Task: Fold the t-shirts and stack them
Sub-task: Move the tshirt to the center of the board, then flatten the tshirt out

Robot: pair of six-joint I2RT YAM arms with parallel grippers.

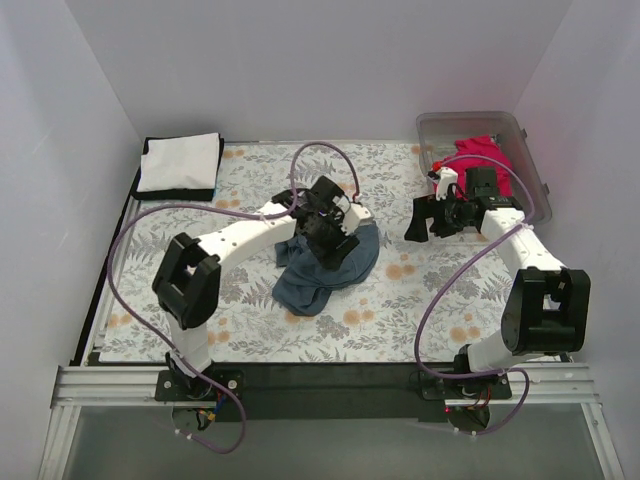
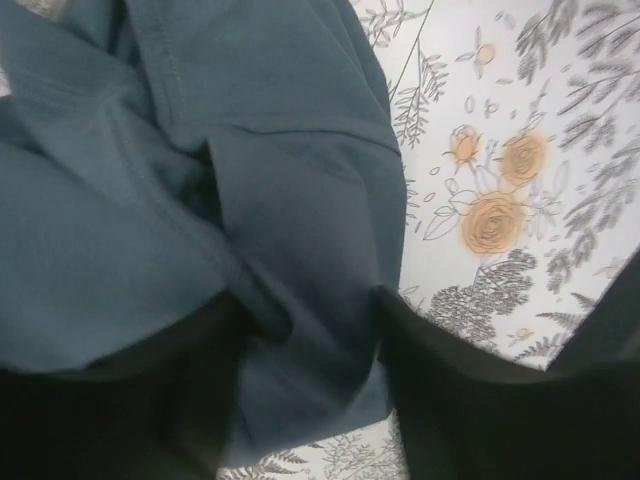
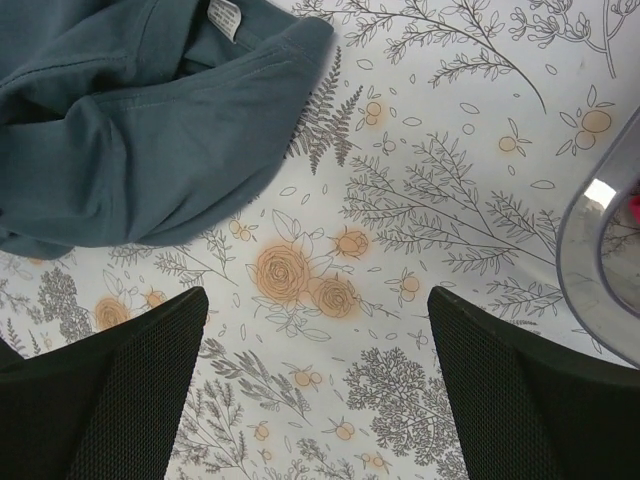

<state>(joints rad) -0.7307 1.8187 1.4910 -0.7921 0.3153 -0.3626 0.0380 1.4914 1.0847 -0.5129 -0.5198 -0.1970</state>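
On the overhead camera the dark slate-blue t-shirt lies crumpled in the middle of the frame, on the floral cloth. My left gripper is down on the shirt's upper part. In the left wrist view its fingers stand apart with a fold of blue fabric bunched between them, and I cannot tell whether they actually pinch it.

My right gripper hangs right of the shirt, jaws spread wide and holding nothing, with only patterned cloth below. The clear plastic bin sits in the upper right of the overhead frame with the magenta-pink t-shirt heaped inside. The right wrist crosses in front of the bin, hiding part of that shirt. In the upper left, the folded white t-shirt lies on the black t-shirt.
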